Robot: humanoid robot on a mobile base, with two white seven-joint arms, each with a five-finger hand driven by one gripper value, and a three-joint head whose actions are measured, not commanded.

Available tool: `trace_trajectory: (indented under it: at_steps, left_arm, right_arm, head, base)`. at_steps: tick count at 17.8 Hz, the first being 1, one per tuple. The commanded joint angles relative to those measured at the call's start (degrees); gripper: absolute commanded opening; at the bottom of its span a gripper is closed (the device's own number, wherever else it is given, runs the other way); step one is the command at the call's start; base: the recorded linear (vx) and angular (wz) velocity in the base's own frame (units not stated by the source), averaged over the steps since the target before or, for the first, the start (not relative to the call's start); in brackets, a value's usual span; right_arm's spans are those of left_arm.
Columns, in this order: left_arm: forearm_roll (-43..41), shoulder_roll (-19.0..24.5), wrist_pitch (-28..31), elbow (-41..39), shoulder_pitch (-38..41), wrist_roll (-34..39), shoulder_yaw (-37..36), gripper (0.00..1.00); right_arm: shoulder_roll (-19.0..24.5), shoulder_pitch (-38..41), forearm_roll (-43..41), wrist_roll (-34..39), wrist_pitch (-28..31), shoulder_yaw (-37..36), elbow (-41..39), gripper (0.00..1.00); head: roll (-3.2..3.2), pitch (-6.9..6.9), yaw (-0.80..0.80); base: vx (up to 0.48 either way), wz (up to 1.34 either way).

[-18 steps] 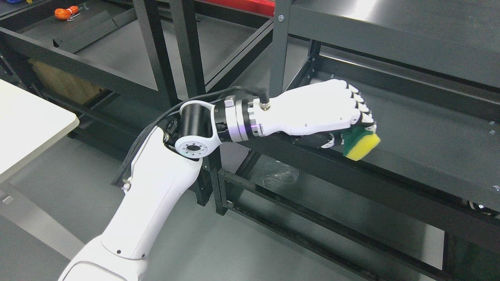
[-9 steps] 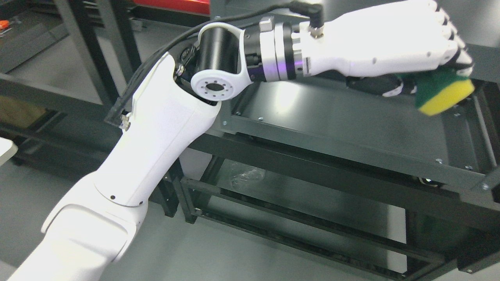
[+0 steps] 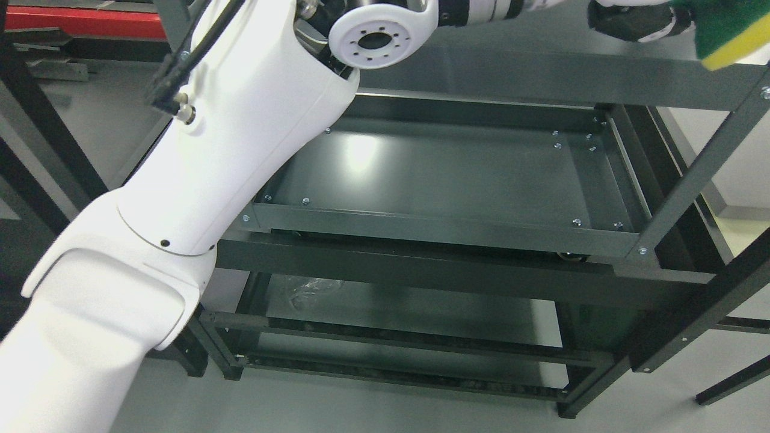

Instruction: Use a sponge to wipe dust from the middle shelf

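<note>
My left arm [image 3: 198, 174] rises from the lower left to the top edge, where most of the left hand [image 3: 674, 18] is cut off. Only its dark thumb part shows, pressed against a green and yellow sponge [image 3: 731, 30] in the top right corner. The sponge hangs in front of the upper shelf's front rail [image 3: 541, 75], well above the middle shelf [image 3: 451, 174], a dark metal tray with a raised rim and nothing on it. The sponge touches no surface that I can see.
A lower shelf [image 3: 409, 313] carries a crumpled clear plastic film [image 3: 310, 288]. A slanted upright post [image 3: 698, 174] bounds the rack on the right. A red beam [image 3: 78, 21] and dark frame legs stand at the far left over grey floor.
The whole view has shifted, so the camera moved. The hand with the sponge now sits at the top edge, higher against the rack than before, and the grip is unchanged.
</note>
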Motion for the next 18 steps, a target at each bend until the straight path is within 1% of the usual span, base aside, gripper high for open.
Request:
trace_trajectory:
  at_steps: [1, 4, 6, 11, 14, 18]
  left_arm:
    - [-4.9, 1.0, -0.1, 7.3, -3.2, 0.2, -7.2, 0.02]
    - [-4.9, 1.0, -0.8, 7.6, -2.9, -0.3, -6.5, 0.02]
    - [-4.9, 1.0, -2.8, 7.6, -2.3, -1.9, -5.8, 0.02]
    - [-4.8, 1.5, -8.9, 7.0, -0.8, -5.2, 0.7, 0.02]
    - [-4.7, 5.8, -12.7, 6.7, 0.5, -6.2, 3.3, 0.02]
    - [-4.3, 10.1, -15.1, 4.8, 1.3, -7.1, 5.8, 0.02]
  right_arm:
    - [-1.0, 0.0, 0.0, 0.0, 4.1, 0.0, -1.0, 1.00]
    - [-1.0, 0.0, 0.0, -0.1, 4.1, 0.0, -1.0, 1.00]
    - [-1.0, 0.0, 0.0, 0.0, 4.1, 0.0, -1.0, 1.00]
    - [-1.0, 0.0, 0.0, 0.0, 4.1, 0.0, -1.0, 1.00]
    - [-1.0, 0.0, 0.0, 0.0, 4.1, 0.0, -1.0, 1.00]
    - [-1.0, 0.0, 0.0, 0.0, 4.2, 0.0, -1.0, 1.00]
  head:
    - [0.00, 0.00, 0.00]
    - [0.00, -0.01, 0.00]
    - [0.00, -0.01, 0.00]
    - [0.00, -0.01, 0.00]
    - [0.00, -0.01, 0.00]
    - [0.00, -0.01, 0.00]
  base:
    - [0.037, -0.15]
    - [0.010, -0.01]
    - [-0.004, 0.01]
    - [0.000, 0.00]
    - [0.000, 0.00]
    - [0.003, -0.01]
